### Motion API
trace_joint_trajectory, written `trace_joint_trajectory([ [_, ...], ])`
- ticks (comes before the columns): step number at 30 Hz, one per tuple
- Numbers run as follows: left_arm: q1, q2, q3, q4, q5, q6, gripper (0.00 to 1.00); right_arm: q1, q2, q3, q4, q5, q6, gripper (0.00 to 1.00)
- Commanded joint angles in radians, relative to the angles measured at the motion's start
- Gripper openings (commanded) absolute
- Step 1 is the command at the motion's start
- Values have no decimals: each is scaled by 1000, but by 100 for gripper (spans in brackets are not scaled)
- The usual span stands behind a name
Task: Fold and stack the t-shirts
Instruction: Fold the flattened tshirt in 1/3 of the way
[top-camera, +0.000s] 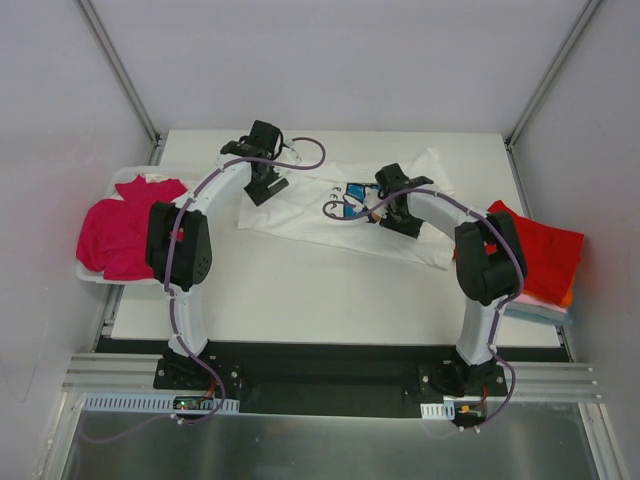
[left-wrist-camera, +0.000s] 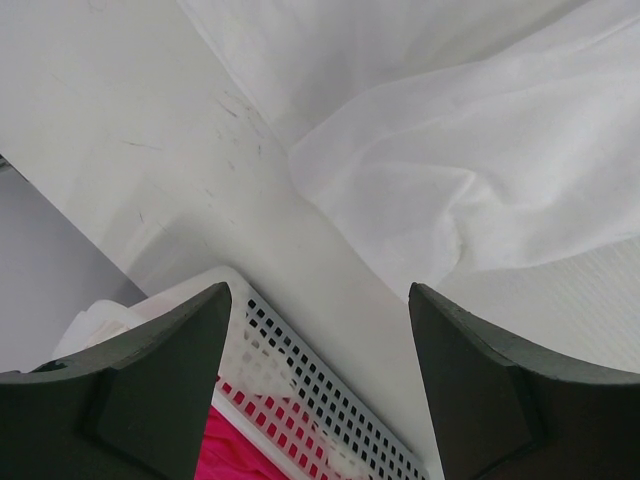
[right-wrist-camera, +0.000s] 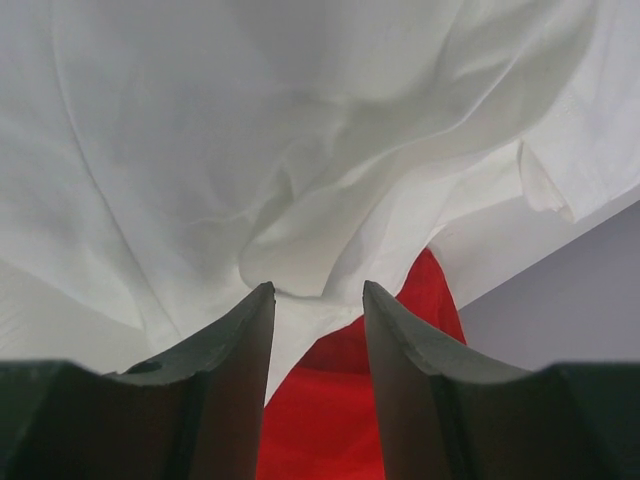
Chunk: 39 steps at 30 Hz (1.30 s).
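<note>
Seen from above, a white t-shirt (top-camera: 310, 215) lies spread on the table (top-camera: 300, 300) between a basket (top-camera: 90, 275) of magenta shirts (top-camera: 115, 235) and a red stack (top-camera: 545, 250), ready for its first fold. At the left wrist, the left gripper (left-wrist-camera: 320, 300) hangs open and empty off the shirt's edge. At the right wrist, the right gripper (right-wrist-camera: 318, 295) brackets a bunched fold, though a firm pinch cannot be confirmed. Next, both likely need secure holds on the cloth.

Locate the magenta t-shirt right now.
Top view: the magenta t-shirt is heaped in the white basket at the table's left edge, well left of the spread white t-shirt.
</note>
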Motion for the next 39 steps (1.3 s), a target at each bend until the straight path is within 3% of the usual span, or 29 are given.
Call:
trace_joint_trajectory([
  [1, -9, 3, 1, 4, -10, 14, 72, -14, 18, 34, 0, -20, 6, 43],
  [5, -9, 2, 1, 7, -13, 15, 72, -23, 28, 34, 6, -27, 6, 40],
  [12, -9, -6, -8, 9, -19, 15, 72, -40, 46, 46, 9, -29, 6, 6],
  [14, -7, -7, -11, 10, -19, 15, 72, -44, 43, 55, 11, -23, 3, 1],
  [32, -7, -20, -51, 23, -16, 6, 71, -150, 140, 218, 46, 118, -73, 1],
  [39, -7, -17, -56, 29, -29, 9, 71, -198, 175, 247, 109, 161, -99, 27],
])
